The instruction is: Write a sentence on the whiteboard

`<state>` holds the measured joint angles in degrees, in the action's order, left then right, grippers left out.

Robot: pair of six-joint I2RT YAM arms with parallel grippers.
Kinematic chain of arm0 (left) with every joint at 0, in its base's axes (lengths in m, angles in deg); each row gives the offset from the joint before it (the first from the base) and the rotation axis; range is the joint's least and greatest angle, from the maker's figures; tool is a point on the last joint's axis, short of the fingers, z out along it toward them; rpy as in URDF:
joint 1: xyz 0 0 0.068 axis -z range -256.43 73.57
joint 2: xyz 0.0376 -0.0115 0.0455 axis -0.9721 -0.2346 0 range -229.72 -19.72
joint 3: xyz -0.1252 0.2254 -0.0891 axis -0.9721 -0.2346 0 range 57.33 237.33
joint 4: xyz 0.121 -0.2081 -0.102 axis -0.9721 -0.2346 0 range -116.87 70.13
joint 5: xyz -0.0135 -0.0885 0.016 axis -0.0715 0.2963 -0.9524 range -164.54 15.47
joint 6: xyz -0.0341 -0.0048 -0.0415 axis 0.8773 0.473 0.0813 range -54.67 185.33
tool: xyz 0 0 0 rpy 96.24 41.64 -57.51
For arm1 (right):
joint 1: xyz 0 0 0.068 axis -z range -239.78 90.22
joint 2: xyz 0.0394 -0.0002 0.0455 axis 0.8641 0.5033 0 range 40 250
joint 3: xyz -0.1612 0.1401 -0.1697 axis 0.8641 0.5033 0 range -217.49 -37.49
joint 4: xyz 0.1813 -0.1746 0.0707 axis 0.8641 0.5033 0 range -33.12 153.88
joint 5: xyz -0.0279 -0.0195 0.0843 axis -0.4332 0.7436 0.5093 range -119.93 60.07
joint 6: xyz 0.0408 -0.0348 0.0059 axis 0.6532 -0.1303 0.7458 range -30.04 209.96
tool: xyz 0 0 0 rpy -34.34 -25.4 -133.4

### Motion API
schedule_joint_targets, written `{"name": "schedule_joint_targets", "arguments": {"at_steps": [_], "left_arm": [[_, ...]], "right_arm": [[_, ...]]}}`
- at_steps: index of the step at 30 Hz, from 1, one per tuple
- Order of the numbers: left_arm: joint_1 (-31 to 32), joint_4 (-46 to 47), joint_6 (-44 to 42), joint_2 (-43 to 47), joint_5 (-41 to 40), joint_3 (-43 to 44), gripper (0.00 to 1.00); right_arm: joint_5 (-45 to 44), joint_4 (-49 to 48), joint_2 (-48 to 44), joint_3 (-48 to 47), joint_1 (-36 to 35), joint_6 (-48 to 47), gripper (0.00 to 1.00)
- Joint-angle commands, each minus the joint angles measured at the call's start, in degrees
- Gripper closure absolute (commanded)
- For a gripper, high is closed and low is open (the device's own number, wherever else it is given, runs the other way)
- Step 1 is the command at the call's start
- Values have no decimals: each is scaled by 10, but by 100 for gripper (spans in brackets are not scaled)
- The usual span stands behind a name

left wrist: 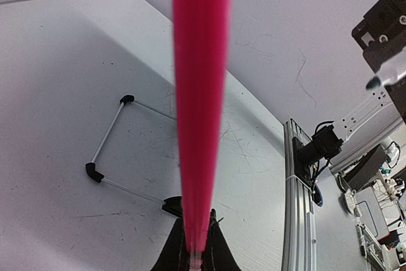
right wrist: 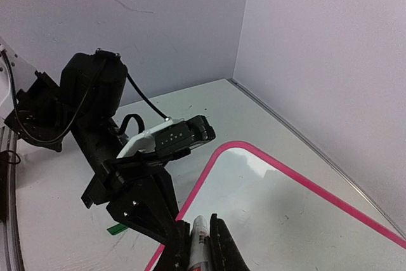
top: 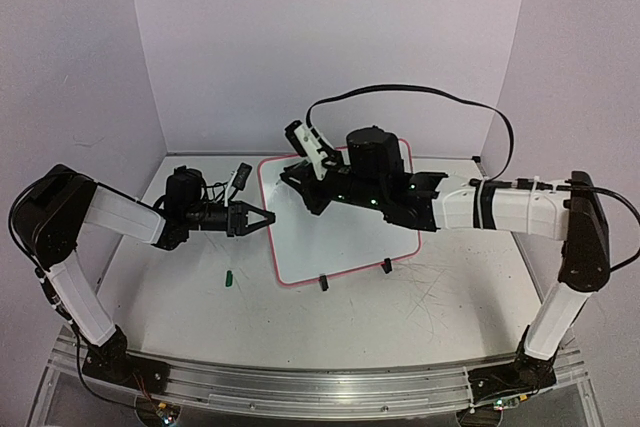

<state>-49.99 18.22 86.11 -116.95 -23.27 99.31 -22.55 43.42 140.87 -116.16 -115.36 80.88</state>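
Observation:
The whiteboard [top: 335,237], white with a thin pink-red frame, stands propped up at the table's middle, its black clip feet [top: 323,284] at the near edge. My left gripper [top: 266,217] is shut on the left edge of the frame, which runs straight up from the jaws as a pink bar [left wrist: 200,93] in the left wrist view. Over the board's far left part my right gripper [top: 293,177] is shut on a white marker [right wrist: 199,242]. The board surface [right wrist: 285,207] that shows is blank; the sentence is not in view.
A small green cap [top: 228,277] lies on the table left of the board, also the green cap [right wrist: 115,228] in the right wrist view. Purple walls close the back and sides. A metal rail [top: 300,387] runs along the near edge. A black cable [top: 420,92] loops over the right arm.

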Motion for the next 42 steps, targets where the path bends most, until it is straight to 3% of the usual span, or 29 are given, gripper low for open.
{"name": "schedule_joint_targets", "arguments": {"at_steps": [1, 11, 42], "left_arm": [[-4, 8, -15, -2, -6, 16, 100], [-4, 7, -14, -1, -5, 17, 100], [-7, 5, -11, 1, -1, 18, 100]], "right_arm": [[-11, -22, 24, -45, -10, -14, 100], [-86, -55, 44, -49, -9, -6, 100], [-99, -57, 85, -88, 6, 4, 100]]}}
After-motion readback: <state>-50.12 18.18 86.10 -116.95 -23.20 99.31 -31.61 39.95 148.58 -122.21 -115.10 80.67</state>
